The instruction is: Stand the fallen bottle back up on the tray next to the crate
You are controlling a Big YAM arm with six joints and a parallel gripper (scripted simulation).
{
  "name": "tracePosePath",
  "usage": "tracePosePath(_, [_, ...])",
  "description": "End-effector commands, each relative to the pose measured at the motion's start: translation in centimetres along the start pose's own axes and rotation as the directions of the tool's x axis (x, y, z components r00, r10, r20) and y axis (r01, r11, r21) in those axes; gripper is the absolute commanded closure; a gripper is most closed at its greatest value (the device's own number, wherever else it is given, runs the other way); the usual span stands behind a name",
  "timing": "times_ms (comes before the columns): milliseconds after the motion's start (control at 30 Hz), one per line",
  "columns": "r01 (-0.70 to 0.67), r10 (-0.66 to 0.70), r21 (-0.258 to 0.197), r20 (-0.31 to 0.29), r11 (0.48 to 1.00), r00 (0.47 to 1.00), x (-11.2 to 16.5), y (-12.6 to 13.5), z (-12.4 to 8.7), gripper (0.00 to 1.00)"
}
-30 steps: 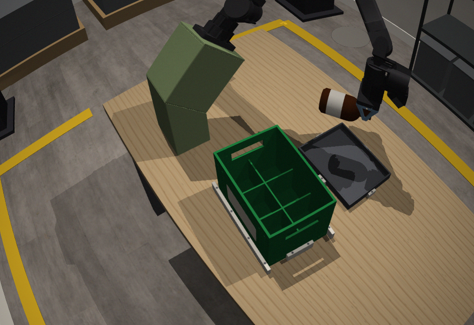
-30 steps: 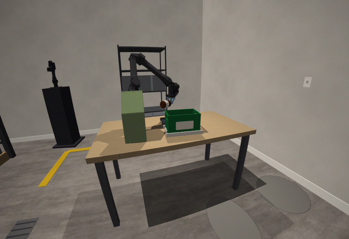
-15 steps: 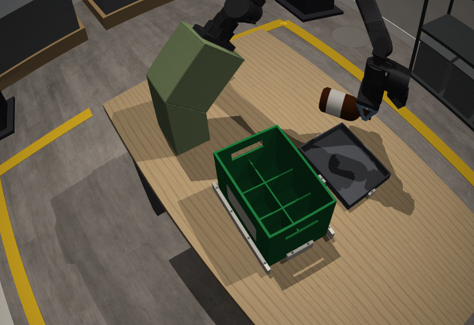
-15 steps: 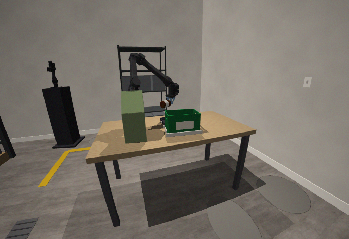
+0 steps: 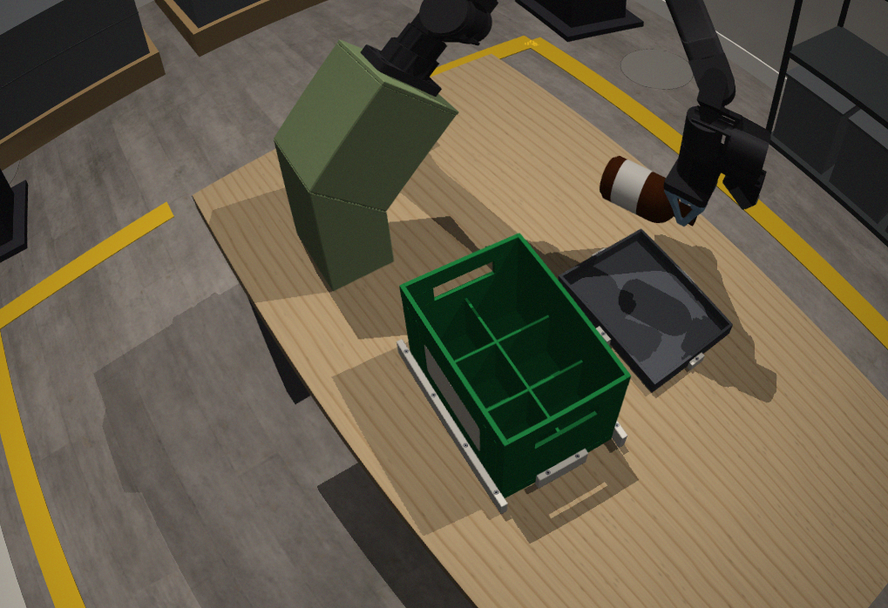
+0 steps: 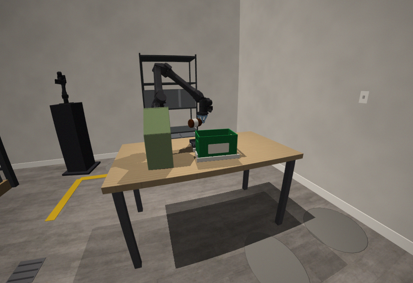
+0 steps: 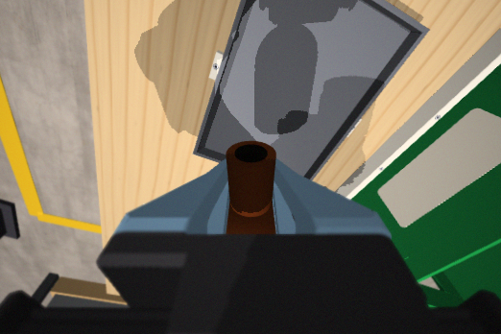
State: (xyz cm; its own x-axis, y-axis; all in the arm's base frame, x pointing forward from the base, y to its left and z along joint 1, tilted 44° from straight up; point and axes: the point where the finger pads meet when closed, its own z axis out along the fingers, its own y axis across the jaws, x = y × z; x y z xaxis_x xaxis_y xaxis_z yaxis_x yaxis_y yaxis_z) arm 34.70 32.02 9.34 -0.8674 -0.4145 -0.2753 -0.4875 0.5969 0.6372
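My gripper (image 5: 682,206) is shut on the neck of a brown bottle (image 5: 634,187) with a white label and holds it high above the table, lying nearly level with its base pointing left. It also shows in the exterior view (image 6: 193,122). In the wrist view the bottle's open neck (image 7: 250,184) sticks out between the blue fingers. The dark grey tray (image 5: 644,309) lies below on the table, to the right of the green crate (image 5: 512,358), with only shadows on it. The tray also shows in the wrist view (image 7: 304,83).
A tall olive-green box (image 5: 348,161) stands at the table's back left. The crate has several compartments and sits on a pale frame (image 5: 451,429). A black shelf rack (image 6: 168,93) stands behind the table. Yellow floor lines (image 5: 803,251) run around the table.
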Motion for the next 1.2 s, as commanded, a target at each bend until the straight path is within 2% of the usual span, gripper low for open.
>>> tracePosePath(0, [-0.048, 0.047, 0.006, 0.067, 0.999, 0.997, -2.70, 0.23, -2.54, 1.00])
tracePosePath(1167, [-0.058, 0.057, 0.005, 0.067, 0.998, 0.996, -2.70, 0.23, -2.54, 1.00])
